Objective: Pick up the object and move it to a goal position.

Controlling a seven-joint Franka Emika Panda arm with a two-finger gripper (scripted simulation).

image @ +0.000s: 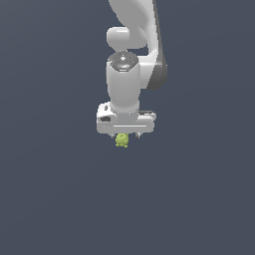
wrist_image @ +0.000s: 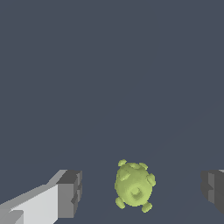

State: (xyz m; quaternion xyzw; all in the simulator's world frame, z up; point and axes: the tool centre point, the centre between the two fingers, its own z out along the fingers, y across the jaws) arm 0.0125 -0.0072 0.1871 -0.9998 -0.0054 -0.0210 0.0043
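Note:
The object [wrist_image: 134, 186] is a small yellow-green knobby lump. In the wrist view it lies between my two dark finger pads [wrist_image: 70, 194], with a clear gap on each side. My gripper [wrist_image: 142, 190] is open around it and touches it on neither side. In the exterior view the object [image: 122, 140] peeks out just below the white gripper body [image: 125, 122], whose fingertips are mostly hidden behind that body. The white arm rises straight above it.
A plain dark blue-grey surface [image: 50, 199] fills both views. No other objects, containers or edges show.

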